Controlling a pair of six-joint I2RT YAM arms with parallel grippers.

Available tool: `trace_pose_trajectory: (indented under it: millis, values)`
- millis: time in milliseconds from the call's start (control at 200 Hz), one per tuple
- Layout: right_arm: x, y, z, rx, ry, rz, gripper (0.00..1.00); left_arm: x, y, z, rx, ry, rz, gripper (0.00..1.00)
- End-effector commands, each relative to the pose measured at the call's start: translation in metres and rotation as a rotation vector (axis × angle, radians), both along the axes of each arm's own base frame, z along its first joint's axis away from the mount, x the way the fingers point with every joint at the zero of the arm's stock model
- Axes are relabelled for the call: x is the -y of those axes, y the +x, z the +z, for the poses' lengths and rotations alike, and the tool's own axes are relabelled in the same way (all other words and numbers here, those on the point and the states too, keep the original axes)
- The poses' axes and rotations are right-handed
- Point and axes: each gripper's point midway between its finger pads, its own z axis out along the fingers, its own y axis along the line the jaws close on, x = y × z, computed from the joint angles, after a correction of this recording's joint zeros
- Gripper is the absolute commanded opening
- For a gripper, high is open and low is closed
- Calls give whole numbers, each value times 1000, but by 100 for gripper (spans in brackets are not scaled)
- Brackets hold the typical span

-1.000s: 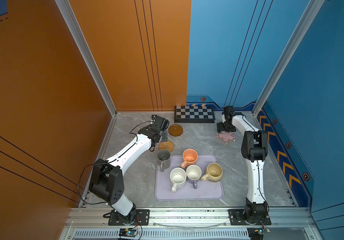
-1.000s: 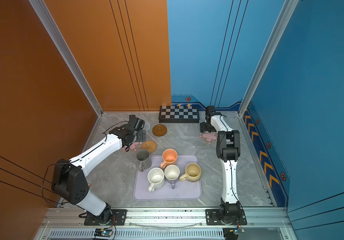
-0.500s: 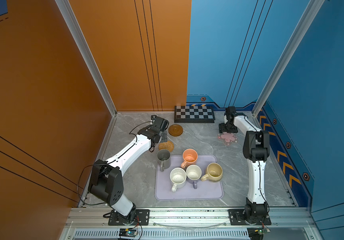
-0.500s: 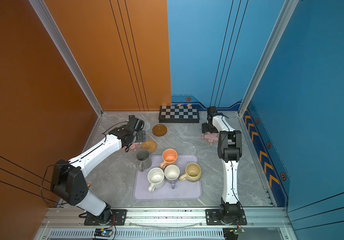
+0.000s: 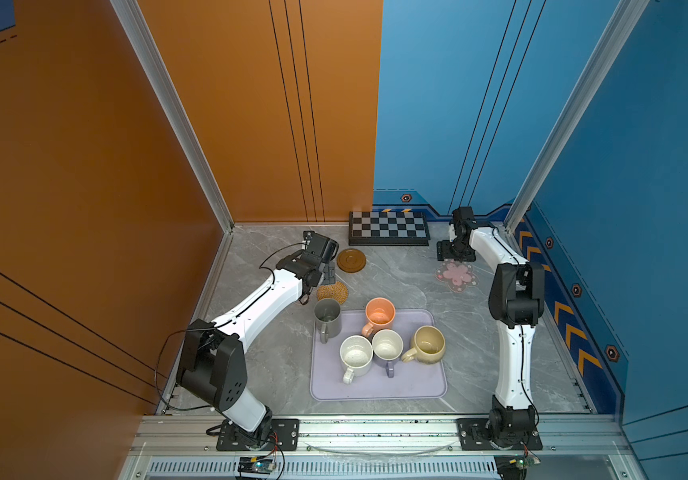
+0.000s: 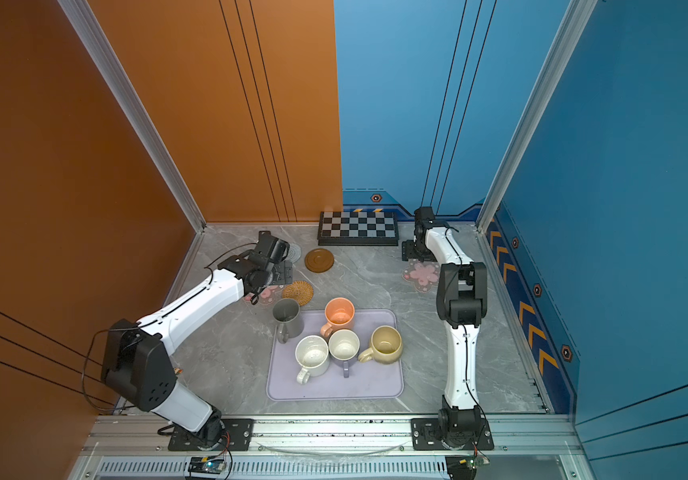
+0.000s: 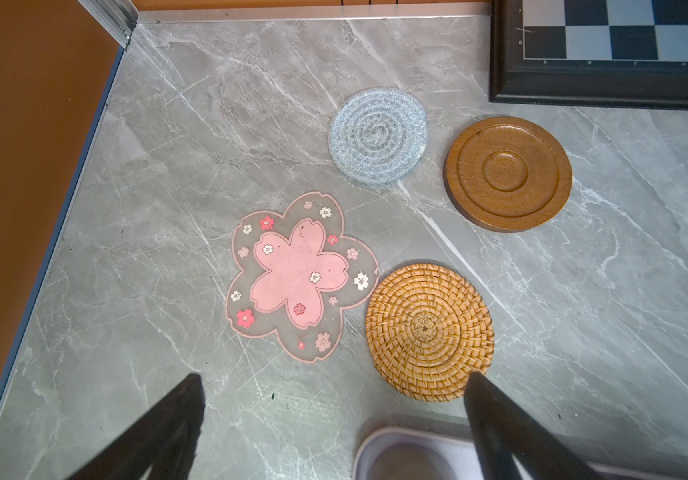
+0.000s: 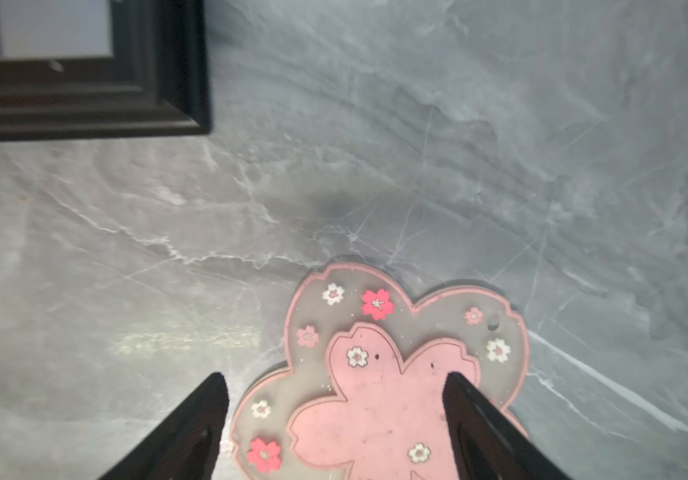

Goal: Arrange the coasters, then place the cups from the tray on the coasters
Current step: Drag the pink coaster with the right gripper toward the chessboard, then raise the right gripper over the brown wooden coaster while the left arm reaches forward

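Over the last second the right arm's elbow swung a little toward the right wall, and the right flower coaster (image 5: 456, 276) ended up slightly further right. The left arm barely shifted. I judged that mat to be set down and released, so the arranging looked nearly finished (four other coasters already lay at the far left).

The right gripper (image 8: 334, 376) pointed down near the far right corner, beside the checkerboard (image 5: 388, 228). Its fingers were spread wide and held nothing, and the mat lay flat on the table below them. The left gripper (image 7: 334, 375) hovered, even wider and empty, over the left flower coaster (image 7: 300, 276) and the rattan coaster (image 7: 429, 332). The grey-blue coaster (image 7: 377, 135) and wooden coaster (image 7: 507, 172) lay just beyond.

No cup had left the tray (image 5: 375, 386). The grey cup (image 5: 328, 318) stood at its far-left corner and the orange cup (image 5: 380, 311) at its far edge. The speckled cup (image 5: 355, 355), lavender cup (image 5: 387, 347) and beige cup (image 5: 429, 345) stood in a row nearer.
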Motion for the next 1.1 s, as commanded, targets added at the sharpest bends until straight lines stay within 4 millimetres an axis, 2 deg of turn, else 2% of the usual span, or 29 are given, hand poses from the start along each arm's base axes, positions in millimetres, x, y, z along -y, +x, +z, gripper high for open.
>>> trace_pose_trajectory:
  millis: [0, 105, 220, 300, 345, 360, 385, 395, 420, 606, 701, 781, 901, 921, 1091]
  values:
    - [-5, 3, 37, 64, 16, -8, 83, 2, -10, -6, -34, 0, -13, 98]
    - [-3, -6, 38, 54, -2, 0, 83, 3, -11, -7, -37, -1, -15, 98]
    - [-11, -23, 43, 41, -23, 55, 83, 5, -9, -9, -41, -9, -16, 98]
    - [-23, -37, 47, 33, -40, 100, 83, 8, -6, -10, -45, -17, -19, 98]
    - [-31, -45, 41, 16, -43, 124, 83, 11, -3, -11, -46, -19, -20, 98]
    - [-34, -48, 52, 37, -42, 129, 83, 11, -2, -11, -48, -18, -20, 98]
    - [-40, -50, 57, 48, -38, 142, 83, 13, 0, -11, -47, -21, -21, 99]
    - [-41, -55, 51, 32, -39, 146, 83, 13, 1, -12, -49, -21, -22, 99]
    - [-45, -60, 51, 34, -35, 154, 83, 15, 3, -12, -48, -20, -23, 100]
    - [-80, -82, 57, 69, 63, 180, 82, 28, 23, -24, -74, -40, -23, 93]
    - [-100, -83, 65, 118, 130, 155, 79, 38, 37, -31, -87, -56, -31, 91]
    - [-124, -78, 71, 174, 200, 139, 77, 43, 46, -34, -89, -98, -8, 91]
    - [-153, -69, 73, 204, 190, 142, 74, 43, 60, -39, -98, -174, 37, 88]
    - [-158, -67, 72, 205, 190, 141, 74, 42, 63, -40, -100, -187, 43, 82]
    - [-196, -58, 70, 199, 246, 140, 70, 33, 81, -51, -119, -282, 106, 71]
